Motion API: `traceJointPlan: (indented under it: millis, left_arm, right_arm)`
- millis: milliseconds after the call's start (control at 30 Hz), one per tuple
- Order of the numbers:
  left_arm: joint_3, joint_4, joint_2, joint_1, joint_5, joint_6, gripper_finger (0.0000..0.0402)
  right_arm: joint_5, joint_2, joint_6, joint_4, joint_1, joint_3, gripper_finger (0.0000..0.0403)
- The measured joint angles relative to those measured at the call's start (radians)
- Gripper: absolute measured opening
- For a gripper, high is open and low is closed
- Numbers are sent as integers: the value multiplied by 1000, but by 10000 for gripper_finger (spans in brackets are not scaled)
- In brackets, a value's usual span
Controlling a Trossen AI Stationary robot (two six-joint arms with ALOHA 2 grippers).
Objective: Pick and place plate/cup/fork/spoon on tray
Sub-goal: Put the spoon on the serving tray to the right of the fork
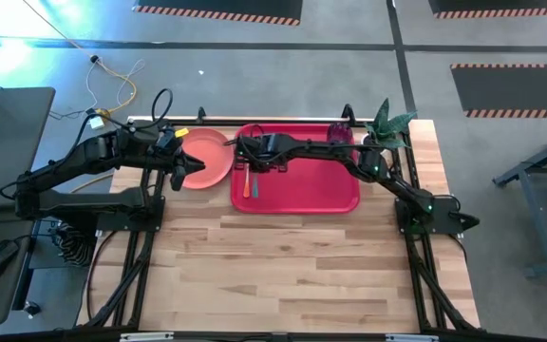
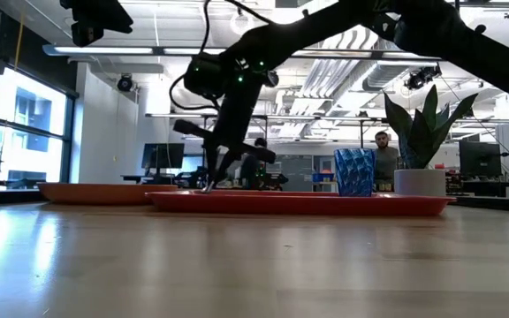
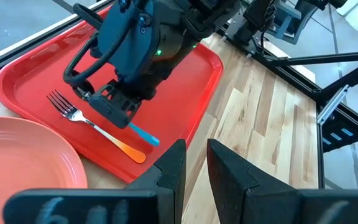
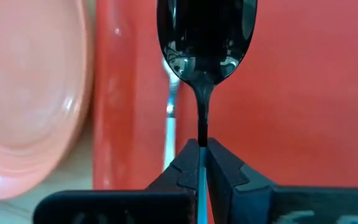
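The red tray lies at the table's far middle. The blue-purple cup stands in its far right corner. The fork lies flat on the tray's left part. The pink plate rests on the table just left of the tray. My right gripper reaches over the tray's left part, shut on the spoon, beside the fork. My left gripper is narrowly open and empty high over the plate. My right gripper pinches the spoon between its two fingers where the dark neck meets the teal handle. The fingers slant down from the table's right. The spoon runs on forward from them, its bowl over the tray. The teal handle end sticks out behind the fingers.
A white pot with a green plant stands at the table's far right corner, just past the tray. Bare wood fills the table's near half. A person shows far off in the room in the low view.
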Motion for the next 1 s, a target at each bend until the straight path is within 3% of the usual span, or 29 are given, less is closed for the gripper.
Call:
traceJointPlan:
  millis: [400,1000]
  left_arm:
    - [0,0,0,0,0,0,55]
    - [0,0,0,0,0,0,55]
  right_arm:
    - [-45,0,24,93,-7,-97,0]
    - [-53,0,34,84,-33,-100,2]
